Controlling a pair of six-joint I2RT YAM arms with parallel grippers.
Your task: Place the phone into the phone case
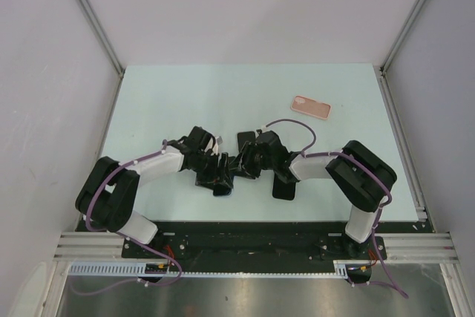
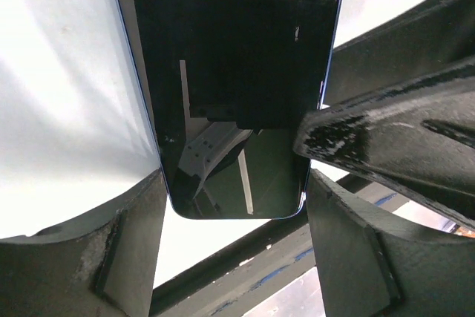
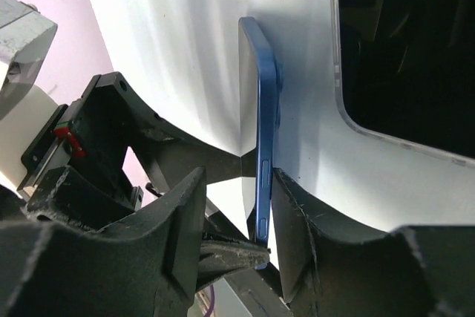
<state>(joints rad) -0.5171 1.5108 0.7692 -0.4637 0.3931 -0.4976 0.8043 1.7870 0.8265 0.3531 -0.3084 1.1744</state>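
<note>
The phone, blue-edged with a black screen, is held up off the table between the two arms. My left gripper is shut on the phone, a finger pressing each long side at its lower end. In the right wrist view the phone shows edge-on inside my right gripper. One finger touches its back; the other finger stands apart from the screen side, so the jaws are open. The pink phone case lies flat at the table's back right, far from both grippers.
A flat black slab lies on the table just right of the grippers, and a dark panel with a pale rim fills the right wrist view's upper corner. Metal frame posts and grey walls border the table.
</note>
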